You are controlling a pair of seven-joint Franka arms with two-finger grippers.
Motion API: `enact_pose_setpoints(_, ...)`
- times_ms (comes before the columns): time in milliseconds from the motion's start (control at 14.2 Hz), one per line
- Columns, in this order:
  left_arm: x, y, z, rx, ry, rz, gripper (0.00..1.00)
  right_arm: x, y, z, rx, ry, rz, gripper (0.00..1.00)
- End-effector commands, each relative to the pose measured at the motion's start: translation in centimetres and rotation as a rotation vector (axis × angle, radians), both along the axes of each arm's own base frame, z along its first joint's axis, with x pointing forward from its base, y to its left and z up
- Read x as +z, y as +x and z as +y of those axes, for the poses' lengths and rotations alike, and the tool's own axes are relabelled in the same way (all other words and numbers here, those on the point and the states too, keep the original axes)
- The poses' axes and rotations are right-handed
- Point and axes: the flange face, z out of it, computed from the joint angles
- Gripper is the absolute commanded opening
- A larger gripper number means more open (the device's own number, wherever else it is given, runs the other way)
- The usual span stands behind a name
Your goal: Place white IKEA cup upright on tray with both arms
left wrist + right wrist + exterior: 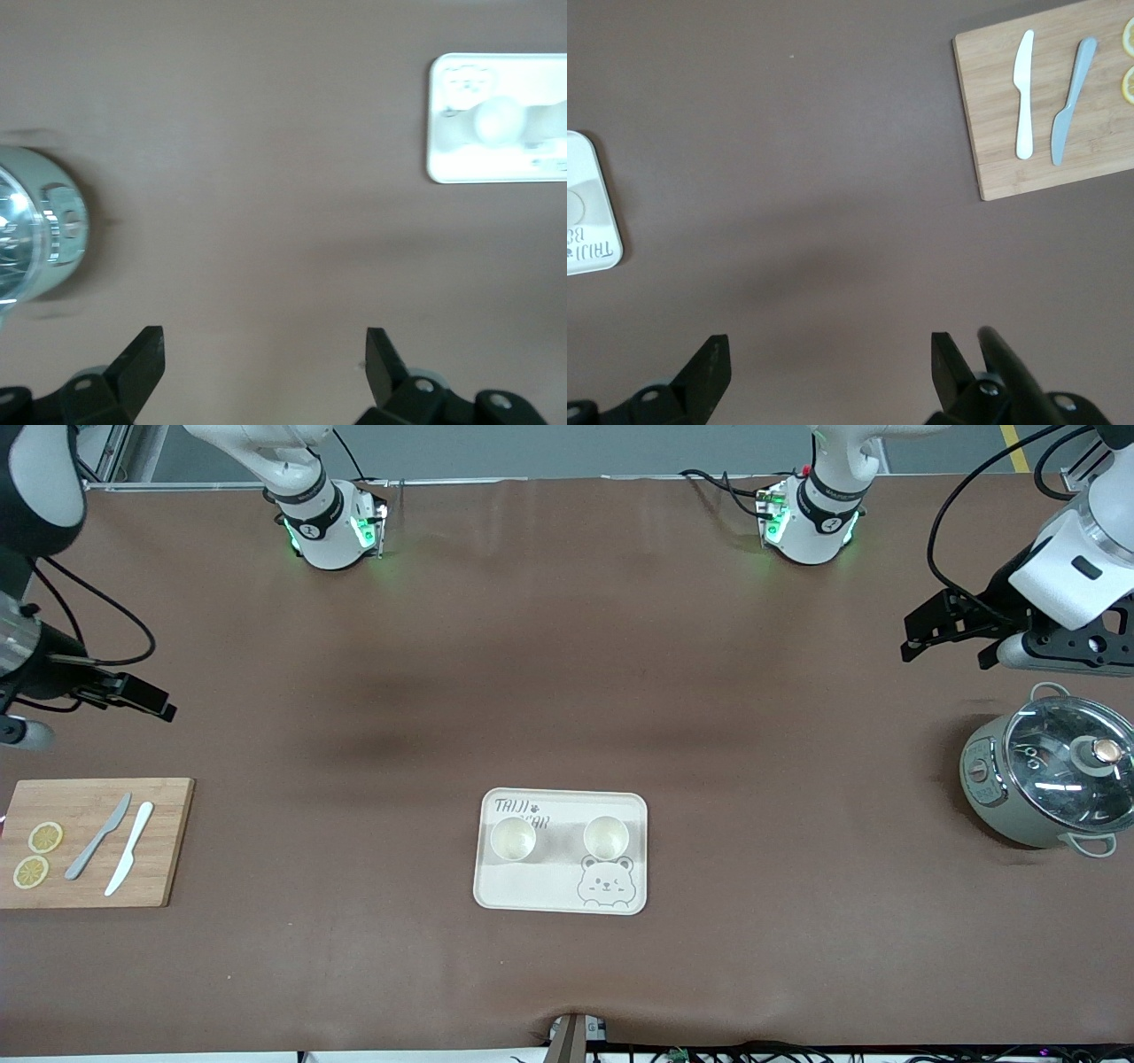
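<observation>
The left pincer (946, 654) hangs with its jaws apart and empty over bare surface (567, 691) beside the lidded pot (1050, 779); the right pincer (146, 700), likewise spread and empty, hovers near the cutting board (168, 841); between them, two white cups (513, 839) (607, 836) stand upright, mouths up, on the tray (532, 890).

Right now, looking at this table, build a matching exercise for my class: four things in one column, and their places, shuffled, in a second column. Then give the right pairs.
Things
1. two white cups
2. two knives
3. glass-lidded pot
4. left gripper

Places
A. on the wooden cutting board
B. upright on the tray
C. above the table, open, near the pot
D. on the table at the left arm's end

Pairs: 1-B, 2-A, 3-D, 4-C
</observation>
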Motion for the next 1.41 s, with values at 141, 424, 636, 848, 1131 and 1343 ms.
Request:
enact_pose_setpoints(141, -0.87, 0.21, -0.58, -0.025, 0.057, 0.002, 1.0, -1.34, -2.1, 0.16, 0.004, -0.002, -0.028, 1.0)
enact_pose_setpoints(424, -1.25, 0.63, -0.35, -0.024, 0.056, 0.007, 1.0, -1.47, -2.11, 0.5, 0.007, -0.002, -0.026, 1.0)
enact_pose_setpoints(636, -1.33, 0.62, -0.28, -0.022, 0.055, 0.01, 1.0, -1.49, -2.12, 0.58, 0.009, -0.003, -0.024, 1.0)
enact_pose_setpoints(848, -1.26, 0.56, -0.3, -0.017, 0.052, 0.011, 1.0, -1.41, -2.15, 0.67, 0.011, -0.003, -0.026, 1.0)
enact_pose_setpoints(1131, -1.1, 0.64, -0.36, -0.017, 0.046, 0.005, 1.0, -1.41, -2.14, 0.84, 0.012, -0.003, -0.026, 1.0)
enact_pose_setpoints(1343, -1.18, 0.68, -0.38, -0.017, 0.045, 0.007, 1.0, -1.49, -2.11, 0.92, 0.015, -0.003, -0.024, 1.0)
